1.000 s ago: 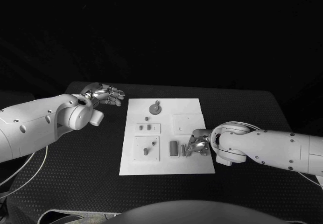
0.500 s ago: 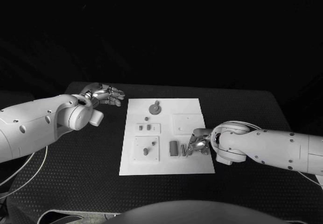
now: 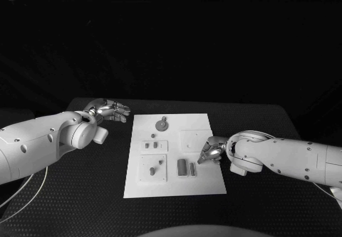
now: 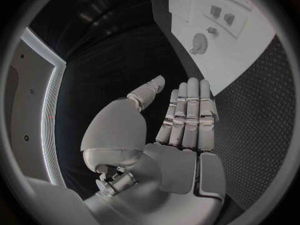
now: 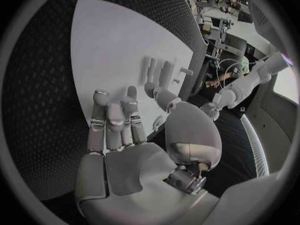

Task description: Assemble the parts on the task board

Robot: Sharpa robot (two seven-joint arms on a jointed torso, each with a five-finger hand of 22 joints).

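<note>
Two silver many-fingered hands sit on either side of the white rectangular task board (image 3: 175,185), which lies in the middle of the black textured table (image 3: 85,182). The left hand (image 3: 108,109) hovers off the board's far left corner, fingers straight and slightly spread, holding nothing. The right hand (image 3: 211,151) is at the board's right edge with its fingers extended over the white surface; nothing shows in its grasp. Just beside its fingertips lie two small grey oblong parts (image 3: 187,168), side by side. A round grey disc part (image 3: 162,125) sits near the far edge, and a small grey peg (image 3: 151,171) rests in a square recess on the board's left.
</note>
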